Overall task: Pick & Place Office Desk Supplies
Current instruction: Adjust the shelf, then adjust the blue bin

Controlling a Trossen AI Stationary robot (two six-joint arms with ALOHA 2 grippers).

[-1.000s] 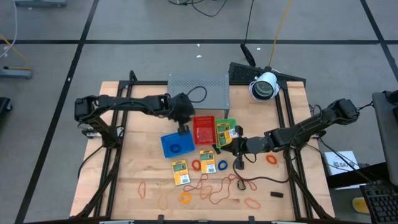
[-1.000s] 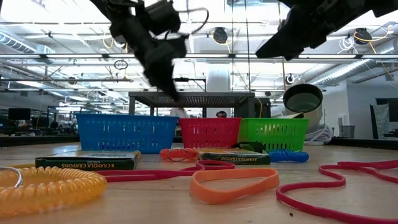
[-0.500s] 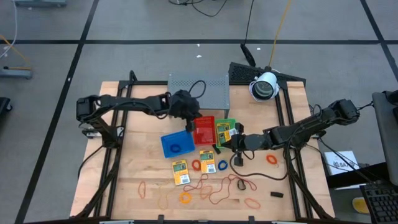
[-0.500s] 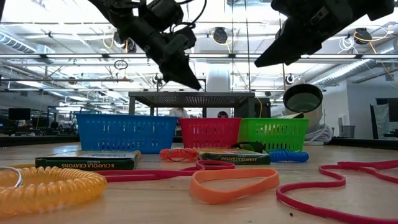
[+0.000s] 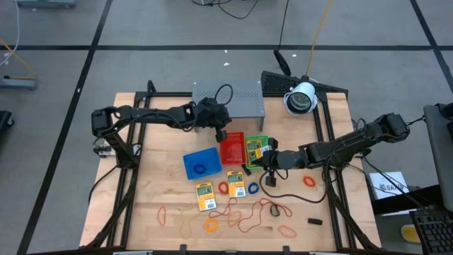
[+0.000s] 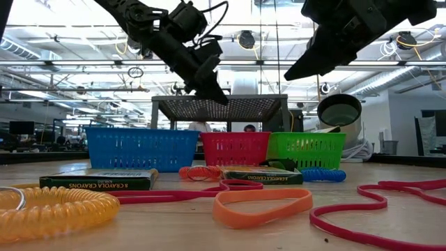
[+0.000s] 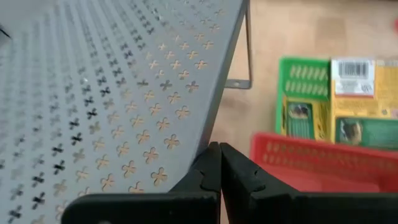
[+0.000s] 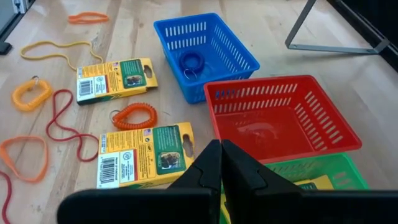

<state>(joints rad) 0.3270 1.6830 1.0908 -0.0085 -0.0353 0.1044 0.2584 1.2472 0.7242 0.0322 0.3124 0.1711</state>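
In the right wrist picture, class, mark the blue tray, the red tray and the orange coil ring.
blue tray (image 8: 233, 46), right wrist view, on its far side wall.
red tray (image 8: 249, 99), right wrist view, on its near slotted wall.
orange coil ring (image 8: 134, 115), right wrist view, on the coil's loop.

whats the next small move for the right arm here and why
Probably open the right gripper and lower it toward the crayon packet just ahead of it. Its fingers are shut on nothing, the red tray looks empty, and several packets and coil rings lie loose on the table. The left gripper, also shut, hovers by the grey shelf.
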